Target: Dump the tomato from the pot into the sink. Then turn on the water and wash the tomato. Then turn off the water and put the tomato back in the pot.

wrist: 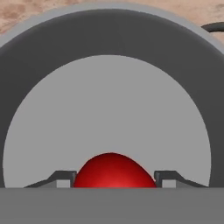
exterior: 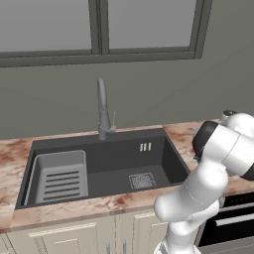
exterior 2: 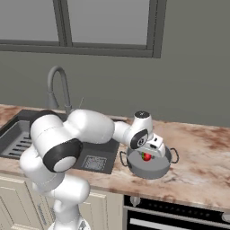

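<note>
You have a mottled pink-brown stone counter (exterior 2: pixel 202 166) running under a grey wall with a window (exterior: pixel 99 25) across the top of both base views. The sink (exterior: pixel 99 173) fills the middle left of the left base view, its faucet (exterior: pixel 102 111) upright behind it and a ribbed rack (exterior: pixel 59 176) in its left part. The pot (exterior 2: pixel 150 168) sits upright on the counter at centre right of the right base view, mouth up, just beside the sink. The tomato (wrist: pixel 113 171) lies inside it, round, its green stem showing. Your gripper (wrist: pixel 113 177) is down in the pot, half open, a fingertip (wrist: pixel 65 178) either side of the tomato; you can't quite tell whether they grip it
</note>
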